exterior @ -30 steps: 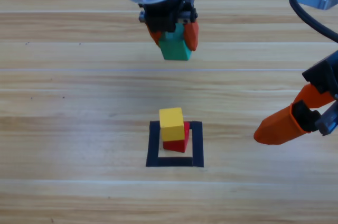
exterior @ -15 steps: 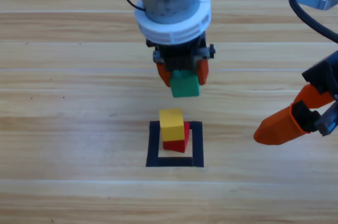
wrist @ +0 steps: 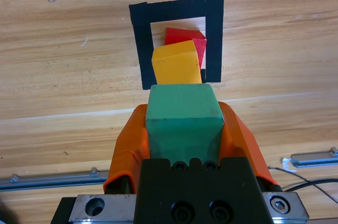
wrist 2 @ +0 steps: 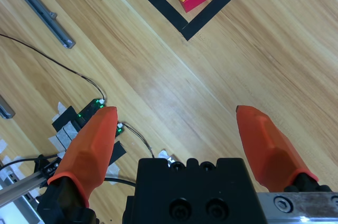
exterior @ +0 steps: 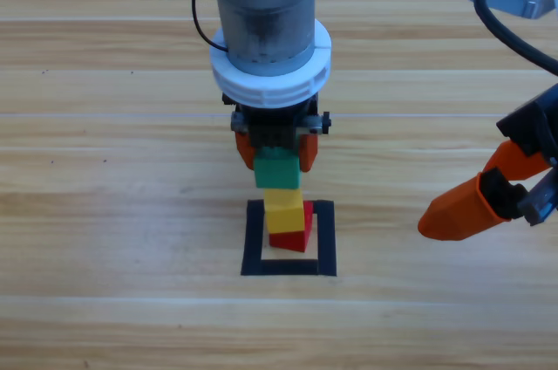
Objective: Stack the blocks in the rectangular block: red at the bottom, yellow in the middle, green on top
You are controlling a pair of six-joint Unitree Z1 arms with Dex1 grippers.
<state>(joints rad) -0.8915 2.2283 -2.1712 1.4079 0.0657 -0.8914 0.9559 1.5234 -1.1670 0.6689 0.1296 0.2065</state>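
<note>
Left wrist view: left tool (wrist: 185, 129) grips green (wrist: 183, 121) above yellow (wrist: 176, 66) (right tool (wrist 2: 179, 145) wide).

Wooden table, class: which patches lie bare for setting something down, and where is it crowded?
Bare wood lies left of the black tape square outline and between it and the open right pincer. Crowded: the square, holding small red cube, yellow cube, with left pincer gripping the teal-green cube above.
</note>
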